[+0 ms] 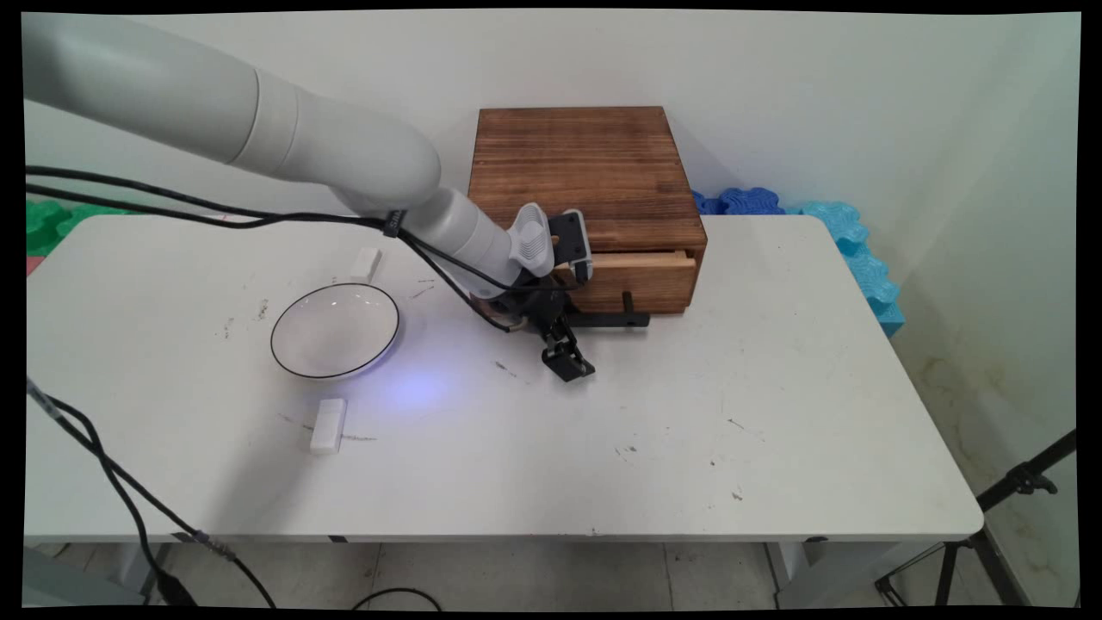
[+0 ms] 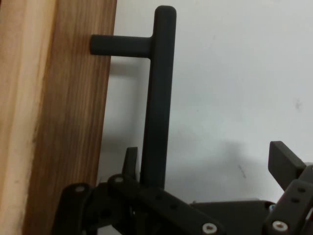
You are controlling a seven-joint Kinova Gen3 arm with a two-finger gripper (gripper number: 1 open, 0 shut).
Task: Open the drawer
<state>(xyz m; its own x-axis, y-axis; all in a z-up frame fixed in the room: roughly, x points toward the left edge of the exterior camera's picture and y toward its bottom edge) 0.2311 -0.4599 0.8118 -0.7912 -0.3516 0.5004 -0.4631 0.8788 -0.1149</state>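
Observation:
A dark wooden box (image 1: 585, 172) stands at the back of the white table (image 1: 775, 413). Its light-wood drawer (image 1: 641, 275) is pulled out a little and carries a black bar handle (image 1: 616, 320). My gripper (image 1: 570, 360) is low in front of the drawer's left part, at the handle's left end. In the hand view the handle (image 2: 159, 98) runs up beside the drawer front (image 2: 68, 122). My gripper (image 2: 210, 161) is open. The bar passes between its fingers, close to the left fingertip (image 2: 130, 160) and far from the right one (image 2: 286, 159).
A white bowl with a dark rim (image 1: 334, 331) sits left of the gripper. One small white block (image 1: 366, 263) lies behind the bowl, another (image 1: 328, 426) in front of it. Blue foam tiles (image 1: 861, 250) lie past the table's right rear, green ones (image 1: 52, 220) at the left.

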